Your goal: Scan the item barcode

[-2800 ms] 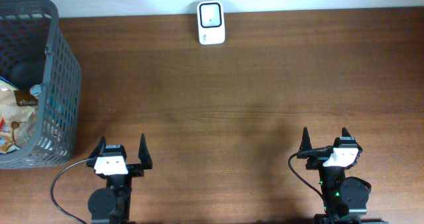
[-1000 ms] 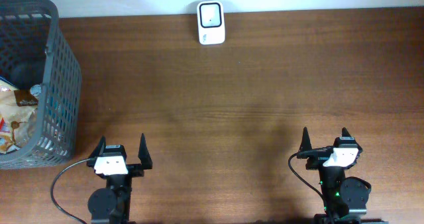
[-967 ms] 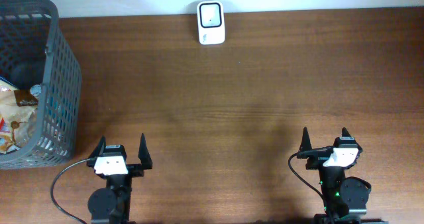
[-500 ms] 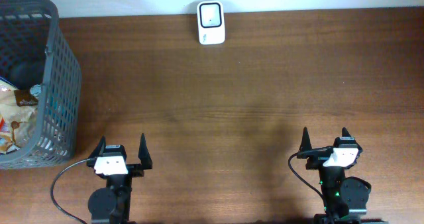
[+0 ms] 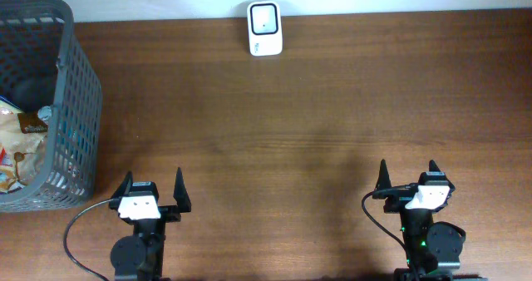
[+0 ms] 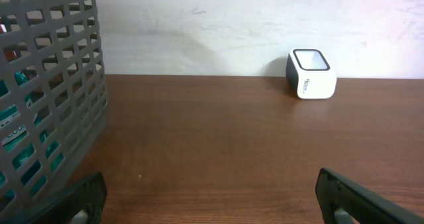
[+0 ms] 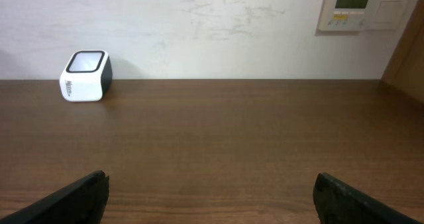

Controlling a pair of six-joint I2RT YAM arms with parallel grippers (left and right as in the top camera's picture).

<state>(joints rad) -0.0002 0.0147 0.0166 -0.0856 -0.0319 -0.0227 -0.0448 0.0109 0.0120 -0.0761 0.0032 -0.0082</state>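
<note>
Overhead straight down on table (image 5: 332, 106), wrist views low, facing far wall (image 6: 199, 25), all three share scanner (image 5: 265, 28)

Dark lettering on scanner (image 6: 311, 75) side, too blurred to read, nothing else legible

White scanner (image 5: 265, 28) (window upward) stands far back; packets (image 5: 15, 144) in basket (image 5: 86, 106).

No visible change since earlier.
</note>
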